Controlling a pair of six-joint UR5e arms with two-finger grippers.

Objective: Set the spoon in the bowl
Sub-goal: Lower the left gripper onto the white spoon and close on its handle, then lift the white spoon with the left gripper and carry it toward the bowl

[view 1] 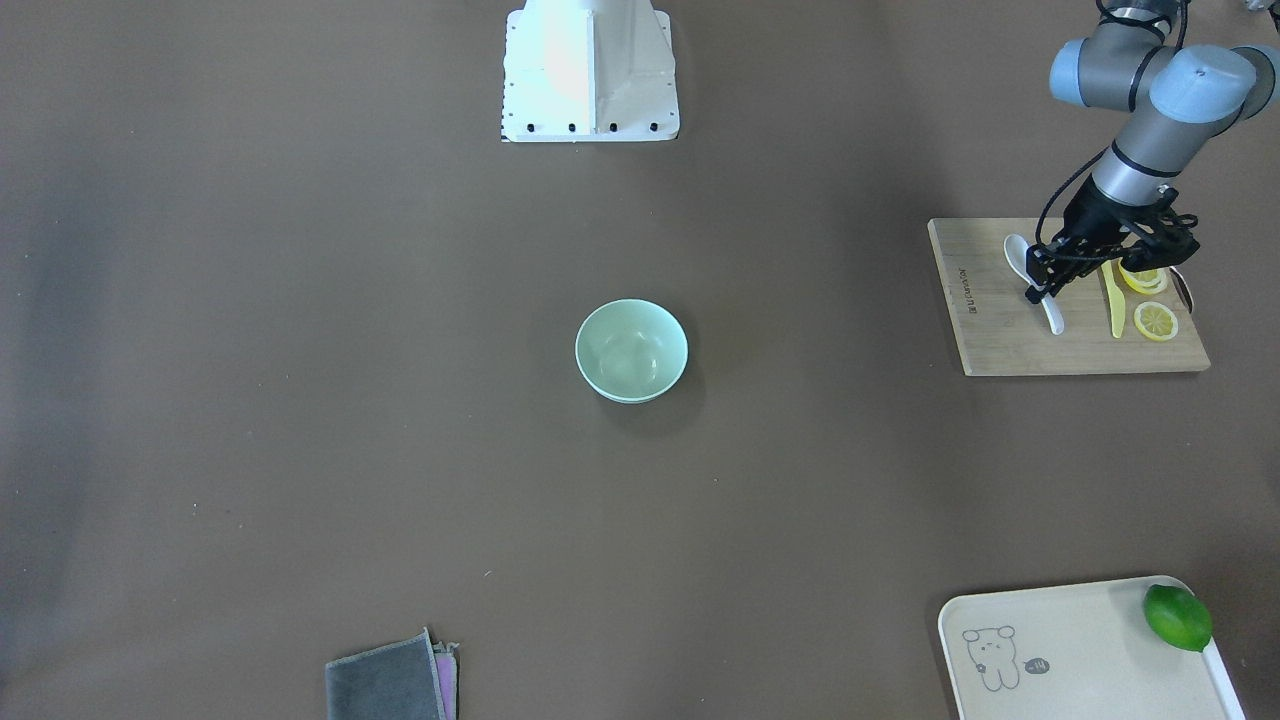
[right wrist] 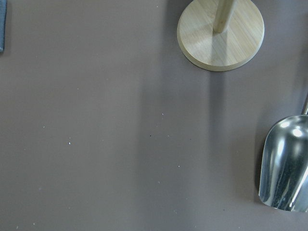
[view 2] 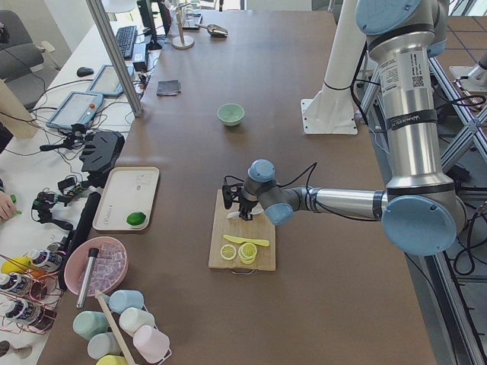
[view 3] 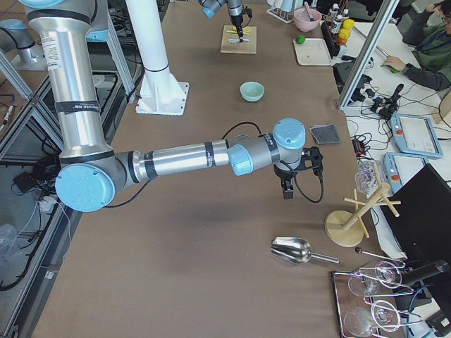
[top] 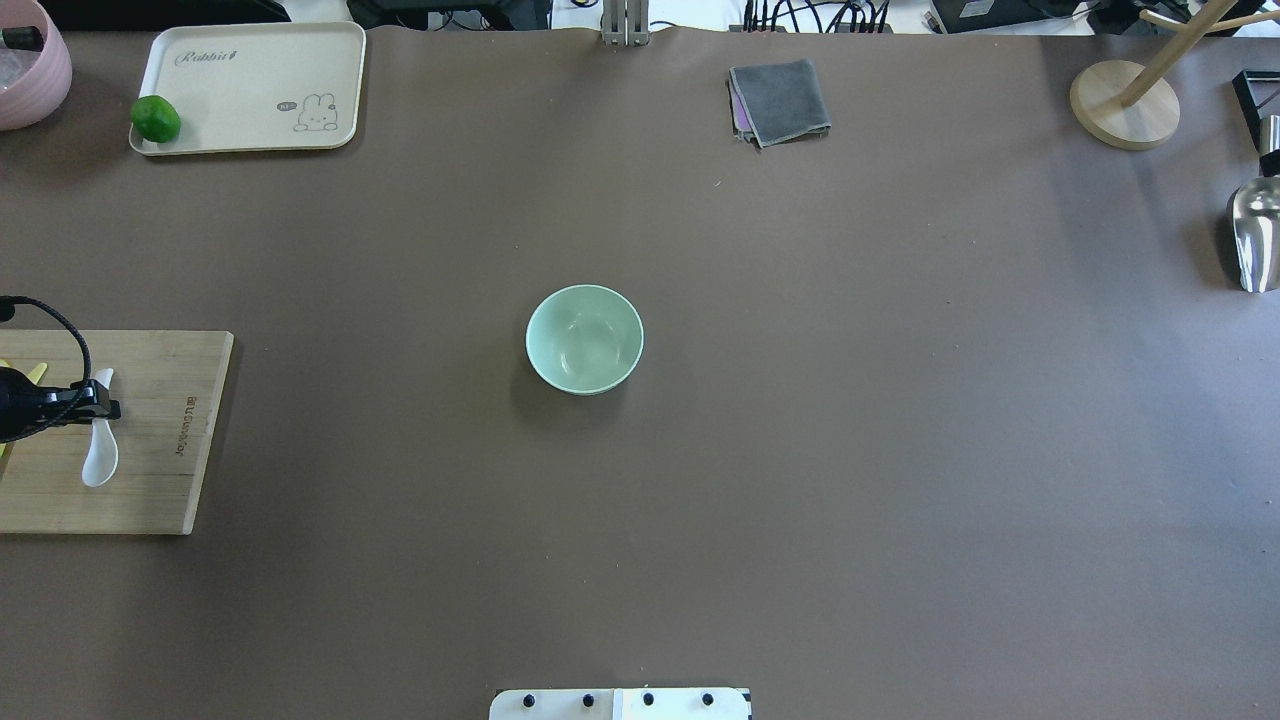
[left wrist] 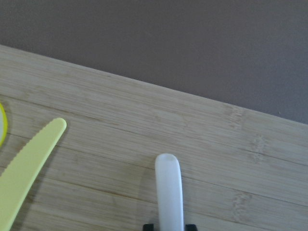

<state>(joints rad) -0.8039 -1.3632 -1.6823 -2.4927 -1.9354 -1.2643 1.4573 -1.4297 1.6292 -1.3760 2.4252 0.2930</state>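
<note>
The white spoon point(view 1: 1017, 256) lies on the bamboo cutting board point(view 1: 1000, 345) at the table's left end, its scoop toward the robot point(top: 99, 462). My left gripper point(view 1: 1040, 290) is down over the spoon's handle. In the left wrist view the handle point(left wrist: 168, 187) runs up from between the two black fingertips, which are still closing on it. The mint-green bowl point(view 1: 631, 350) stands empty at the table's middle point(top: 585, 338), far from the spoon. My right gripper point(view 3: 287, 191) hovers over bare table at the right end; it is open.
A yellow knife point(view 1: 1114, 305) and lemon slices point(view 1: 1156, 321) lie on the board beside the spoon. A cream tray point(view 1: 1080, 650) holds a lime point(view 1: 1177, 617). A grey cloth point(top: 780, 100), a wooden stand point(top: 1125, 105) and a metal scoop point(top: 1255, 235) sit toward the right.
</note>
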